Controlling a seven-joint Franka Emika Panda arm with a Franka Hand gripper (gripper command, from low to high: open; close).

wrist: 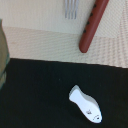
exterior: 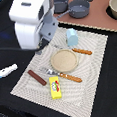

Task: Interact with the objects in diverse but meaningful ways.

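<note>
In the exterior view a yellow rectangular box (exterior: 55, 88) with a red-green label lies at the near edge of the pale placemat (exterior: 93, 67). The dark brown sausage (exterior: 37, 77) lies toward the exterior view's left of it, and the wrist view shows the sausage (wrist: 92, 25) close up. A pale blue rounded-top block (exterior: 72, 37) stands at the mat's far side. My gripper (exterior: 44, 44) hangs above the mat's far left corner. The arm's white body largely hides it, so its jaws cannot be made out.
A tan round plate (exterior: 63, 59) sits mid-mat, with an orange-handled fork (exterior: 62, 75) and knife (exterior: 78, 51) on either side. The fork tines (wrist: 71, 7) show in the wrist view. A small white object (exterior: 6, 71) (wrist: 86, 105) lies on the black table. Grey pots (exterior: 78, 8) stand behind.
</note>
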